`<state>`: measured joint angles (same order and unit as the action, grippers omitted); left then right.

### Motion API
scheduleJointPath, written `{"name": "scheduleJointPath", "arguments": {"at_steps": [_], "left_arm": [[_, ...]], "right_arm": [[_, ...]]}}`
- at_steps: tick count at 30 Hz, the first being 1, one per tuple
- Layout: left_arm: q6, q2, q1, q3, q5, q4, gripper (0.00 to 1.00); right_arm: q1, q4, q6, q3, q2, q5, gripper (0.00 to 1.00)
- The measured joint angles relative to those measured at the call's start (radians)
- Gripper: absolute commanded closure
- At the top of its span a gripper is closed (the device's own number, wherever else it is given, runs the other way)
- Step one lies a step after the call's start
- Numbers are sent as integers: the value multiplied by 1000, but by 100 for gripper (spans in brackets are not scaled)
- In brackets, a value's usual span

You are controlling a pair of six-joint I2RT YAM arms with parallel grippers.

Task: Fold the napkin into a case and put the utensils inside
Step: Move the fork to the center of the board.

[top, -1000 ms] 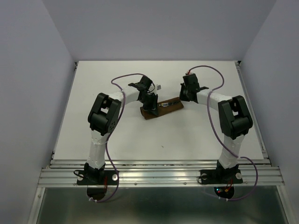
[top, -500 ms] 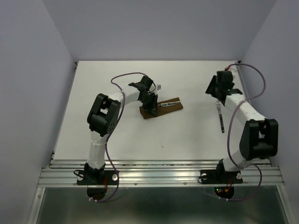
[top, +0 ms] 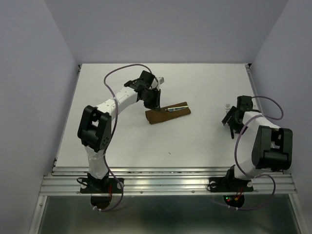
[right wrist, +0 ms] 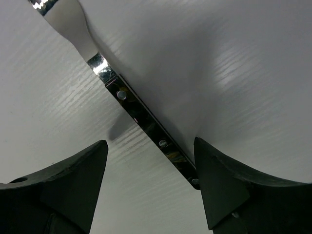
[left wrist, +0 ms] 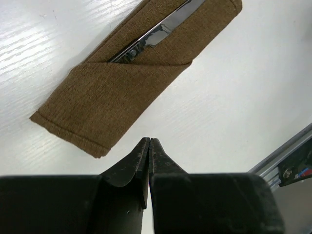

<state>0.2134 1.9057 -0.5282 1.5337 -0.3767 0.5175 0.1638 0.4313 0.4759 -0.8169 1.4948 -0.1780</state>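
Fingertips of the left gripper [left wrist: 148, 142] are pressed together with no gap and nothing between them. In the wrist view they hang over the bare white table [left wrist: 234, 97], just beside one long edge of the case [left wrist: 122, 87] and apart from it. The case is dark brown cloth folded into a narrow pouch. It lies flat and slanted near the middle of the table, with a diagonal flap across it. A silver knife [left wrist: 161, 31] is tucked under that flap and shows from the fold out toward the pouch's far end.

Well apart to the right, near the table's right edge, lies the fork [right wrist: 139, 114]. The right gripper [right wrist: 149, 145] is low over it with its jaws spread wide, one finger [right wrist: 73, 185] on either side of the dark riveted handle. The handle runs slantwise through the gap and is not clamped. Its end passes close by the other finger, and whether they touch cannot be told.
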Motion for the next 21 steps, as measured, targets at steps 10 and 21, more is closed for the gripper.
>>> {"name": "scheduleJointPath", "arguments": {"at_steps": [10, 21], "left_arm": [[10, -122, 20, -30, 33, 23, 86], [40, -133, 40, -121, 47, 23, 86]], "right_arm": [[-3, -60, -42, 13, 23, 210, 43], [-233, -142, -7, -121, 172, 346, 45]]}}
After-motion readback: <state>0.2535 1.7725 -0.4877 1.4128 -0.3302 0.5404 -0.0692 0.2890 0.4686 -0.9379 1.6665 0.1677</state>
